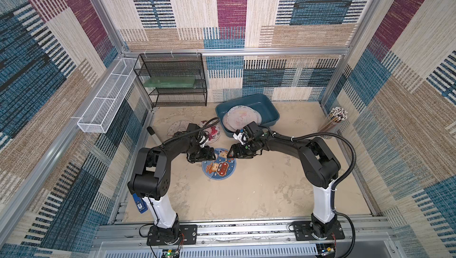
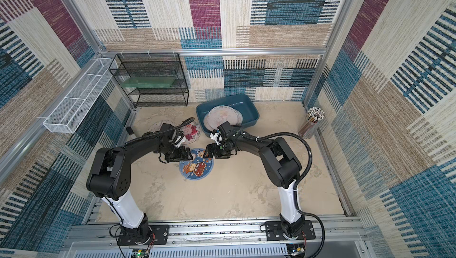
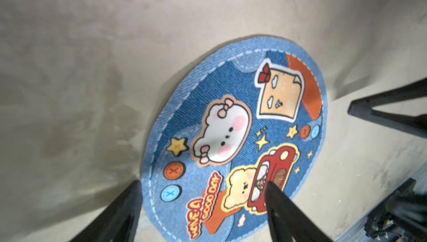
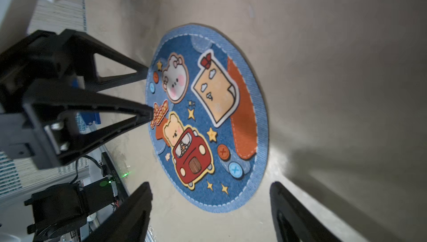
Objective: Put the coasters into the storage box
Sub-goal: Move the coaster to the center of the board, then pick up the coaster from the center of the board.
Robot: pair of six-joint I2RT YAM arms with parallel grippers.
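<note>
**Two arms, one blue coaster.** The blue coaster point(image 1: 218, 168) lies flat near the middle of the table point(image 1: 259, 190). The left end effector point(image 1: 214, 157) and the right end effector point(image 1: 229, 154) face each other across its far part. Both are spread wide and hold nothing.

In the left wrist view the left end effector point(image 3: 203, 183) straddles the coaster's rim, one finger over the printed face and the other over bare table. Whether it touches cannot be told. In the right wrist view the coaster's rim lies between the fingers of the right end effector point(image 4: 210, 184).

Two pale coasters point(image 1: 176, 127) lie on the table beyond the left arm, which partly hides them. One storage box point(image 1: 270, 107) stands askew at the back and holds a stack of coasters point(image 1: 240, 118) at its near end. Their number cannot be told.

The blue coaster's rim touches no other coaster. Open table lies toward the arm bases and on the right side.
</note>
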